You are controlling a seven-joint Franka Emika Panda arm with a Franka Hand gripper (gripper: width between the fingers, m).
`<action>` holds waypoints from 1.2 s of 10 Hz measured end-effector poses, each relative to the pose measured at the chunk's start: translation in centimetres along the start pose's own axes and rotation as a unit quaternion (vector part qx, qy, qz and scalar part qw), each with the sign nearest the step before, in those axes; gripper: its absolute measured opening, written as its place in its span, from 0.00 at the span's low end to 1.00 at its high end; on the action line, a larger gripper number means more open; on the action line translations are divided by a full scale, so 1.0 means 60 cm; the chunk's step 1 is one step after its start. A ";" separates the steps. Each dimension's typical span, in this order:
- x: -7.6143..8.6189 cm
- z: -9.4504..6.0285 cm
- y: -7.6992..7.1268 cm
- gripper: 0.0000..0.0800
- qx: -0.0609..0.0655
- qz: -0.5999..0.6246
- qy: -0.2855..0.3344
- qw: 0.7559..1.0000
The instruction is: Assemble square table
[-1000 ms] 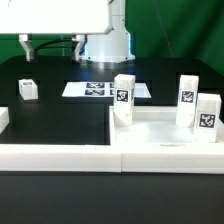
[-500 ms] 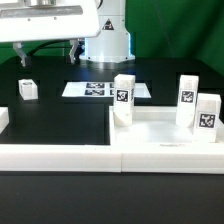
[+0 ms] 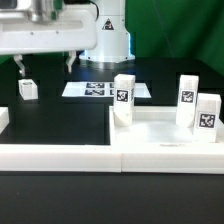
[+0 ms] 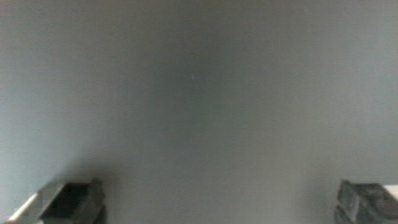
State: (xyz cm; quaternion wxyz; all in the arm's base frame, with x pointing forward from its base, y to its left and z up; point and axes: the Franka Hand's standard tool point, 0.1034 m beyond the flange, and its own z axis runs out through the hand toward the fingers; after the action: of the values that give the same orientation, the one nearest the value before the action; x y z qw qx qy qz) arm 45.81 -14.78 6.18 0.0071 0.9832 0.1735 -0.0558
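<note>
The square table top, a white tray with a raised rim, lies at the exterior view's right. Three white tagged leg blocks stand upright on or just behind it: one at its left corner and two at the right. A smaller tagged leg block lies on the black table at the left. My gripper hangs wide open and empty above that small block, a little to its right. In the wrist view only a blurred grey surface shows, with my gripper open and a fingertip at each lower corner.
The marker board lies flat behind the tray, below the robot base. A long white rail runs along the front edge. Another white block sits at the far left edge.
The arm has swung toward the exterior view's left and come down. The open fingers now hang lower, close above the small left block. No part has moved.
</note>
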 end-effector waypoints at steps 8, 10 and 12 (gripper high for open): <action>-0.066 0.025 0.034 0.81 0.029 -0.057 -0.195 0.979; -0.077 0.032 0.028 0.81 0.029 -0.046 -0.267 0.962; -0.072 0.037 0.027 0.81 0.028 -0.049 -0.288 0.956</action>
State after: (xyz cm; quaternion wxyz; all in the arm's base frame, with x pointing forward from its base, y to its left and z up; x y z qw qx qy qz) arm 42.09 -17.86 4.45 0.0265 0.9156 0.2106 -0.3416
